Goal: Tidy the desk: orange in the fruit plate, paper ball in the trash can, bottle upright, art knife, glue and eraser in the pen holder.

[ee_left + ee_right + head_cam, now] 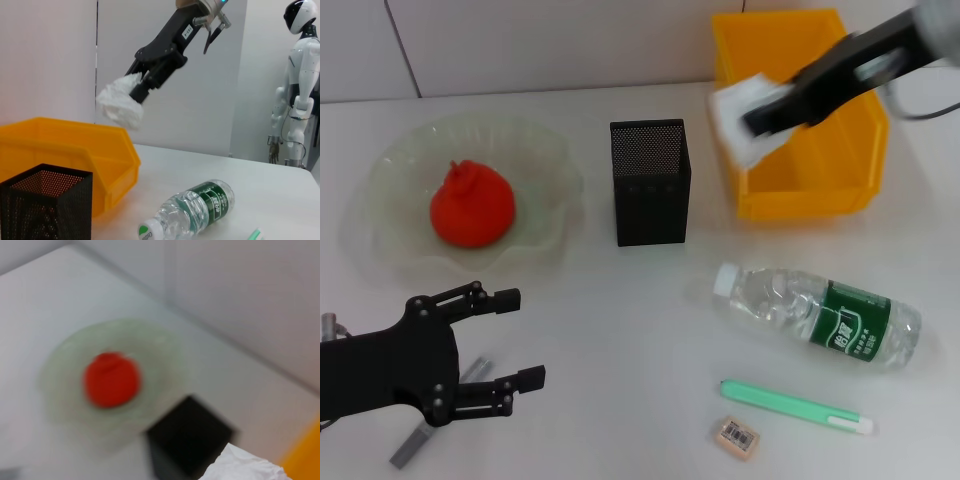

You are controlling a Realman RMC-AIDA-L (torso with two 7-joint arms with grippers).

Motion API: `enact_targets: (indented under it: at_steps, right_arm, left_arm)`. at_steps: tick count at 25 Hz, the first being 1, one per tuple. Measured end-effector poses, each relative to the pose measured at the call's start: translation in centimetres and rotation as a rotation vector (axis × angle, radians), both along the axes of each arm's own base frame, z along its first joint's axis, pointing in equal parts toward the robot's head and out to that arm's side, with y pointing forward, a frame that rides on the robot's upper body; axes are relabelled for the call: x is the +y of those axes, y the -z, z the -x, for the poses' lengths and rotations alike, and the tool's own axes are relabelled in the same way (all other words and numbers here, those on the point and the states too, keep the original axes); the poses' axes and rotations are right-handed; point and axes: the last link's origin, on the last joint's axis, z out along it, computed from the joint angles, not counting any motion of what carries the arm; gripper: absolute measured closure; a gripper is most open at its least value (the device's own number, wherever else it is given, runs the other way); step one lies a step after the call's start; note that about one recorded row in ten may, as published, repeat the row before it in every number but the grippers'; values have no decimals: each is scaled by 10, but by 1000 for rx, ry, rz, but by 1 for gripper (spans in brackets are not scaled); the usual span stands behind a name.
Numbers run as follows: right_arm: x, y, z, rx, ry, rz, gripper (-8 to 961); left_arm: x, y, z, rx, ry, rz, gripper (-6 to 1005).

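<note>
Nearest the robot on the white desk (620, 330), the black left gripper (512, 338) hovers low with its fingers spread and nothing between them; a small grey metal piece (415, 445) lies just beside it, too unclear to name. To the right sit the tiny tan eraser with a barcode label (739, 436) and a slim mint-green pen-like tool (796, 407), its long axis running across the desk. Just beyond them the clear plastic water bottle with a green label and white cap (817, 315) lies on its side, cap pointing toward the robot's left, so it is not yet upright.

Farther back, the red-orange fruit (471, 206) rests in the pale-green scalloped plate (545, 150), a step that looks done. The black mesh pen holder (650, 182) stands at centre, apparently holding none of the small items.

At the far right, the right gripper (772, 108) pinches the crumpled white paper ball (742, 118) in the air at the near-left edge of the bright yellow rectangular bin (800, 185). The wad hangs about over the bin's left wall, so a release likely calls for a short carry farther right, over the opening; dropped here, it could glance off the rim. A pale wall (50, 60) closes the room behind, where a white humanoid robot (297, 85) stands idle.
</note>
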Motion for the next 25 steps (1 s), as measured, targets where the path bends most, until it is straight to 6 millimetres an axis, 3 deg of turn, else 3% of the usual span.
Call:
enact_targets:
  at_steps: [3, 9, 14, 18, 25]
  right_arm:
    - [7, -30, -23, 16, 52, -132, 560]
    - [17, -45, -44, -42, 98, -247, 561]
    - [29, -35, -58, -47, 130, -275, 523]
    - [47, -12, -68, -38, 133, -283, 493]
    - [55, 8, -70, -71, 130, -255, 440]
  left_arm:
    - [0, 0, 0, 1, 2, 3, 137]
    - [-1, 1, -1, 9, 11, 12, 137]
    - [0, 0, -1, 12, 14, 11, 137]
    - [1, -1, -1, 15, 16, 10, 137]
    - [1, 0, -1, 22, 24, 18, 137]
